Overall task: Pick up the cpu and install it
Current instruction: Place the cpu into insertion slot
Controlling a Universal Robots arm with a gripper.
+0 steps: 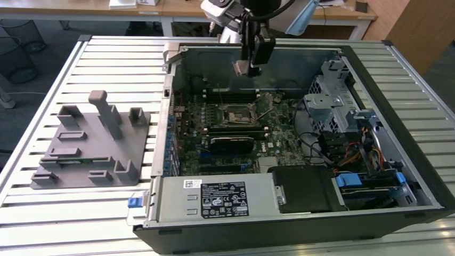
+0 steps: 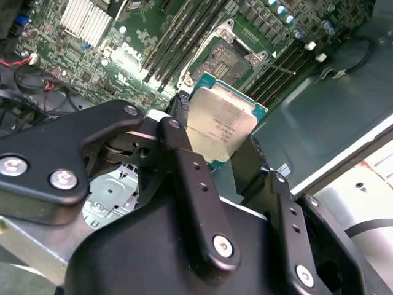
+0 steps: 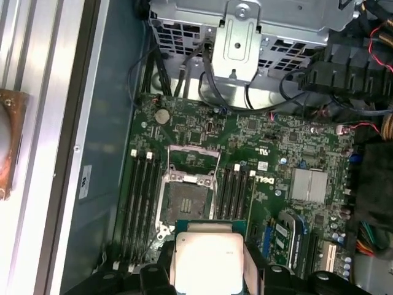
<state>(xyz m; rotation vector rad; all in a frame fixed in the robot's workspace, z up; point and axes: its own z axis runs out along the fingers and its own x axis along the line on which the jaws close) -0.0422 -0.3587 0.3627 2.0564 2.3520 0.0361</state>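
The cpu (image 2: 219,125), a flat square chip with a silver-grey metal top and a thin green rim, is clamped between my gripper's (image 2: 214,147) black fingers (image 2: 184,166). The first wrist view shows the same cpu (image 3: 207,258) from above, hanging over the motherboard. In the exterior view my gripper (image 1: 246,68) hovers inside the open computer case with the cpu (image 1: 242,68) at its tip, above and toward the back of the socket (image 1: 237,113). The socket (image 3: 186,195) sits open on the green motherboard, its metal frame lifted, with memory slots on both sides.
The computer case (image 1: 398,80) lies open on a slatted metal table (image 1: 106,58). A grey plastic fixture (image 1: 92,144) stands at the exterior view's left. A drive cage (image 1: 331,98), cables (image 1: 355,154) and a power supply (image 1: 213,198) crowd the case's right and front.
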